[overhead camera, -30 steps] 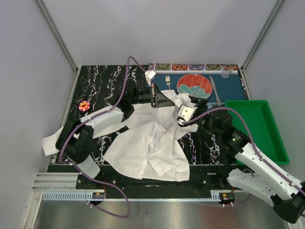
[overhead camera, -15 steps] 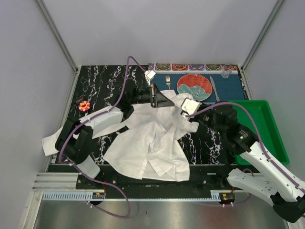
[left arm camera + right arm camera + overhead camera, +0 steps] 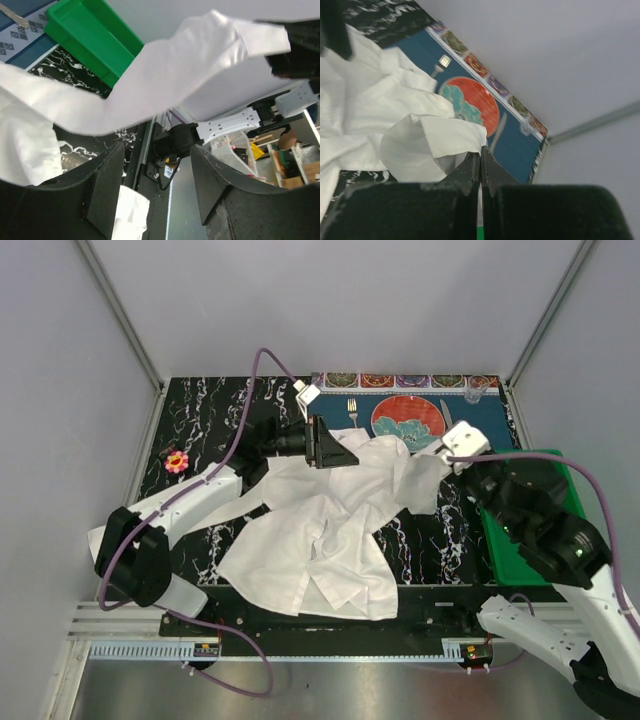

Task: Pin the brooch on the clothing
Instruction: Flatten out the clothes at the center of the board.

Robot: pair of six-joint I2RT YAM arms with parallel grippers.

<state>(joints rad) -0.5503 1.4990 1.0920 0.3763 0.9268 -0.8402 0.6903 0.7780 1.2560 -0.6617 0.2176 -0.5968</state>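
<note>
The right gripper [image 3: 480, 153], pressed together, pinches a fold of the shirt [image 3: 320, 530] and holds it up toward the far right corner of the worktop [image 3: 215, 405]. The left gripper [image 3: 156, 147] hovers spread over the shirt's far part. The brooch [image 3: 177, 461] lies by the left edge, apart from the shirt.

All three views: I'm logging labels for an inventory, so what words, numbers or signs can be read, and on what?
None legible.
Small orange sticker on the black front rail: too small to read.
Yellow packaging in the background: blurred.
Patterned border of the blue placemat: ornaments only.
</note>
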